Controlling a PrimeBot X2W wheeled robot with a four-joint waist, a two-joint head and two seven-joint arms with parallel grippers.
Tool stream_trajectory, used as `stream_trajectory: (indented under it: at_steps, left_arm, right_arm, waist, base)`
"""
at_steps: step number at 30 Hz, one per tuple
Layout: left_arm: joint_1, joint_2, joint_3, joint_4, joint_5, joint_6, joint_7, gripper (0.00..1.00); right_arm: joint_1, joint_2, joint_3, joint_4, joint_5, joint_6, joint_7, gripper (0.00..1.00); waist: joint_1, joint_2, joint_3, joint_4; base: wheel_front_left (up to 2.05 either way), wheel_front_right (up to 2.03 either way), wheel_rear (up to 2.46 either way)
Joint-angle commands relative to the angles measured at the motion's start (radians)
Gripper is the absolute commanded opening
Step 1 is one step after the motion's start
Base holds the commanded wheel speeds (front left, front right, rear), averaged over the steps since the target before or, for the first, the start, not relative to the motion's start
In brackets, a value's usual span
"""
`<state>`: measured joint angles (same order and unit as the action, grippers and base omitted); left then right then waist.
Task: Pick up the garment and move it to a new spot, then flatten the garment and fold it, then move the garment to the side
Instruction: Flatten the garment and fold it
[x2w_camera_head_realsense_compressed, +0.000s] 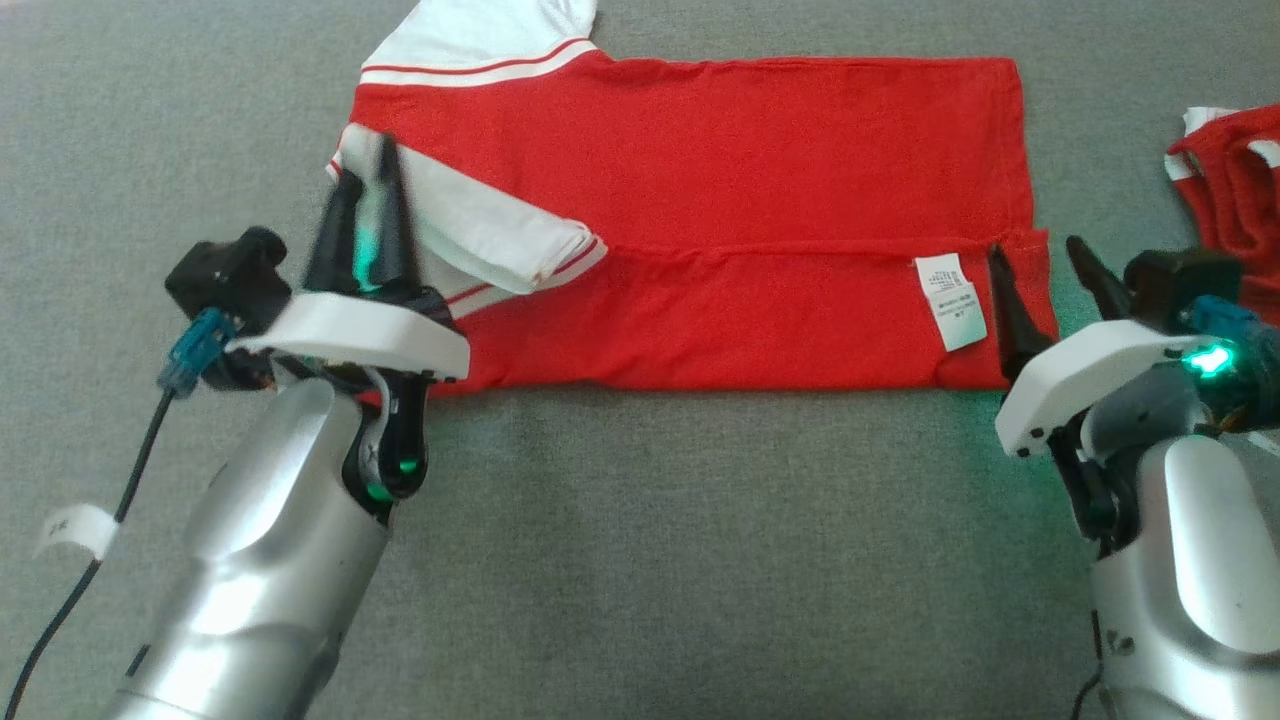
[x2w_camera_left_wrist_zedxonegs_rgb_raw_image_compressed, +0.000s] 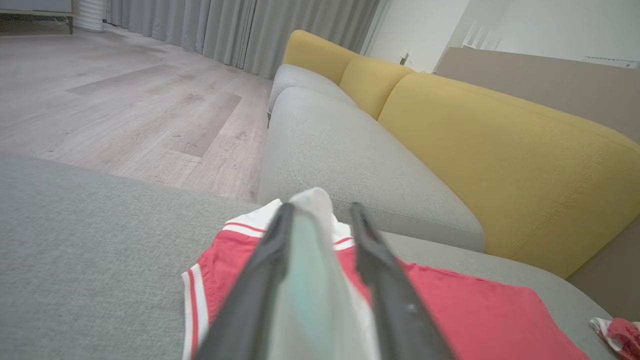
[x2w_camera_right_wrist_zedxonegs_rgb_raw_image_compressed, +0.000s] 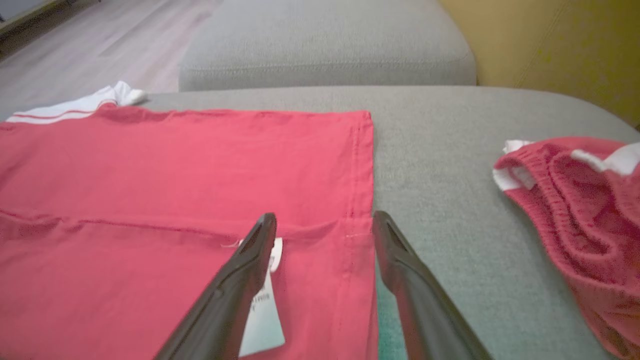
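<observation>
The garment (x2w_camera_head_realsense_compressed: 750, 200) is red with white, red-striped sleeves and lies flat on the grey cushion, its near long edge folded over. My left gripper (x2w_camera_head_realsense_compressed: 368, 175) is at the garment's left end, fingers close together with white sleeve fabric pinched between them; the left wrist view shows that fabric filling the gap of this gripper (x2w_camera_left_wrist_zedxonegs_rgb_raw_image_compressed: 321, 207). My right gripper (x2w_camera_head_realsense_compressed: 1035, 248) is open at the right end, one finger over the red cloth beside the white label (x2w_camera_head_realsense_compressed: 950, 300), the other past the hem. The right wrist view shows this gripper (x2w_camera_right_wrist_zedxonegs_rgb_raw_image_compressed: 325, 216) straddling the garment (x2w_camera_right_wrist_zedxonegs_rgb_raw_image_compressed: 175, 175) hem.
A second red and white garment (x2w_camera_head_realsense_compressed: 1230, 190) lies bunched at the far right, close to my right arm. The left wrist view shows a yellow sofa back (x2w_camera_left_wrist_zedxonegs_rgb_raw_image_compressed: 500, 150), another grey seat (x2w_camera_left_wrist_zedxonegs_rgb_raw_image_compressed: 340, 150) and wooden floor (x2w_camera_left_wrist_zedxonegs_rgb_raw_image_compressed: 125, 100) beyond the cushion's edge.
</observation>
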<state>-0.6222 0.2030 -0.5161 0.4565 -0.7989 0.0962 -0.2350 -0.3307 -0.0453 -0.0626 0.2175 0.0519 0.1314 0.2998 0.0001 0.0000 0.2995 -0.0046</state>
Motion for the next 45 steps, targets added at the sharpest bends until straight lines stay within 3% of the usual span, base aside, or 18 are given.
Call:
stream_trajectory:
  at_steps: [1, 11, 17, 26, 35, 36, 38, 40, 41, 45]
  left_arm:
    - [-0.043, 0.014, 0.041, -0.017, 0.009, -0.015, -0.016, 1.00]
    - [0.065, 0.026, 0.080, -0.079, 0.042, -0.042, -0.026, 1.00]
    - [0.214, 0.065, 0.091, -0.136, 0.027, -0.001, -0.001, 1.00]
    - [0.312, 0.099, 0.104, -0.142, -0.048, 0.084, 0.171, 1.00]
    - [0.308, 0.093, 0.101, -0.145, -0.098, 0.082, 0.253, 1.00]
    - [0.306, 0.093, 0.101, -0.142, -0.100, 0.082, 0.254, 0.98]
    - [0.301, 0.088, 0.102, -0.140, -0.105, 0.077, 0.251, 0.45]
    - [0.296, 0.085, 0.102, -0.142, -0.103, 0.072, 0.241, 0.05]
    - [0.294, 0.083, 0.103, -0.145, -0.102, 0.072, 0.234, 0.00]
    - [0.291, 0.085, 0.108, -0.161, -0.089, 0.072, 0.202, 0.00]
  right_arm:
    - [-0.037, -0.005, 0.025, -0.044, 0.008, -0.001, -0.030, 1.00]
    - [0.057, -0.005, 0.018, -0.130, 0.009, -0.001, -0.069, 1.00]
    - [0.147, -0.005, -0.013, -0.193, 0.000, -0.001, -0.056, 1.00]
    - [0.203, -0.005, -0.019, -0.248, 0.014, -0.001, -0.028, 1.00]
    - [0.182, -0.005, -0.015, -0.242, 0.023, -0.001, -0.018, 1.00]
    - [0.179, -0.005, -0.015, -0.233, 0.027, -0.001, -0.015, 1.00]
    - [0.173, -0.005, -0.016, -0.211, 0.034, -0.001, -0.009, 1.00]
    - [0.167, -0.005, -0.019, -0.187, 0.040, -0.001, -0.009, 1.00]
    - [0.163, -0.005, -0.022, -0.173, 0.044, -0.001, -0.008, 1.00]
    - [0.147, -0.005, -0.029, -0.103, 0.064, -0.001, -0.004, 1.00]
  waist:
    - [-0.0001, 0.0000, -0.001, -0.001]
    - [-0.0001, 0.0000, -0.033, 0.011]
    - [-0.0001, 0.0000, -0.055, 0.023]
    - [-0.0001, 0.0000, -0.046, 0.017]
    - [-0.0001, 0.0000, -0.013, -0.005]
    - [-0.0001, 0.0000, -0.012, -0.007]
    - [-0.0001, 0.0000, -0.009, -0.008]
    - [-0.0001, 0.0000, -0.008, -0.006]
    - [-0.0001, 0.0000, -0.008, -0.005]
    - [-0.0001, 0.0000, -0.011, 0.005]
  base:
    - [0.00, 0.00, 0.00]
    - [0.00, 0.00, 0.00]
    - [0.00, 0.00, 0.00]
    - [0.00, 0.00, 0.00]
    - [0.00, 0.00, 0.00]
    - [0.00, 0.00, 0.00]
    - [0.00, 0.00, 0.00]
    - [0.00, 0.00, 0.00]
    - [0.00, 0.00, 0.00]
    - [0.00, 0.00, 0.00]
